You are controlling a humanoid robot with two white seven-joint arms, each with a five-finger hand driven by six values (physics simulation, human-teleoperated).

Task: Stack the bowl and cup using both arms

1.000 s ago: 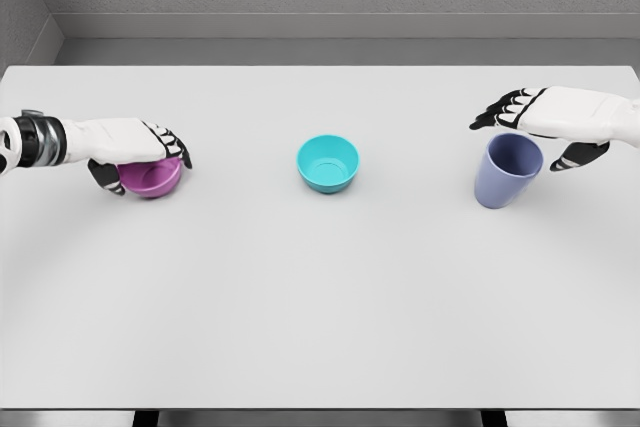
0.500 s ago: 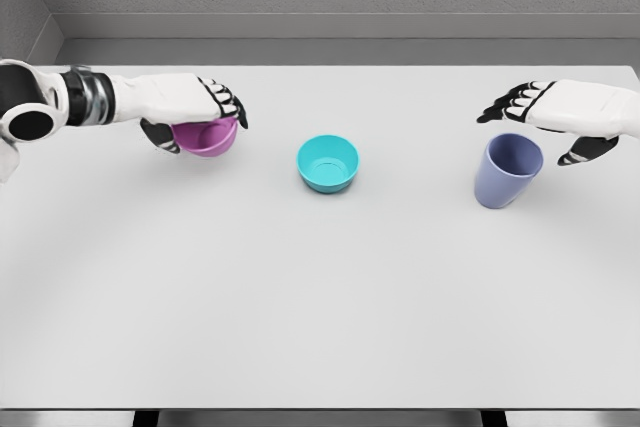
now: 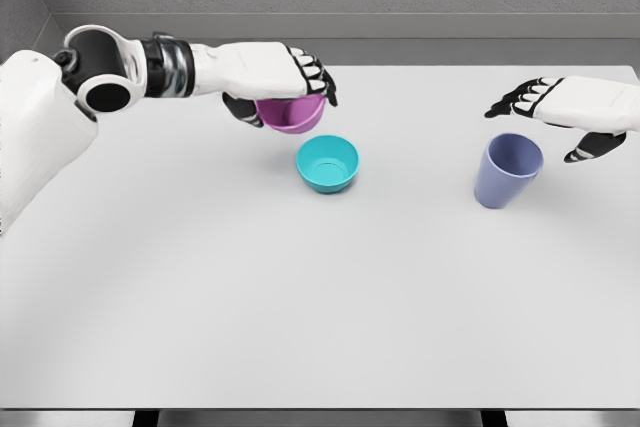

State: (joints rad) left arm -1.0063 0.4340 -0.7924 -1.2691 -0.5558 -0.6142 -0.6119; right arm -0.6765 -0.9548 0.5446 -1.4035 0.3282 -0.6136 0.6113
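Upper middle of the frame, the left hand (image 3: 283, 82) grips the purple bowl (image 3: 291, 113) from above, fingers curled over its rim, just above and left of the teal bowl (image 3: 328, 163) on the white counter (image 3: 300, 287). At right, the right hand (image 3: 565, 112) hovers over the blue cup (image 3: 507, 170), fingers spread, holding nothing.

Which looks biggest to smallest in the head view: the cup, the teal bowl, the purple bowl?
1. Cup: tallest, largest overall.
2. Teal bowl.
Purple bowl: unsure. The left hand covers its top, and it is lifted off the table, so I can't rank it against the teal bowl.
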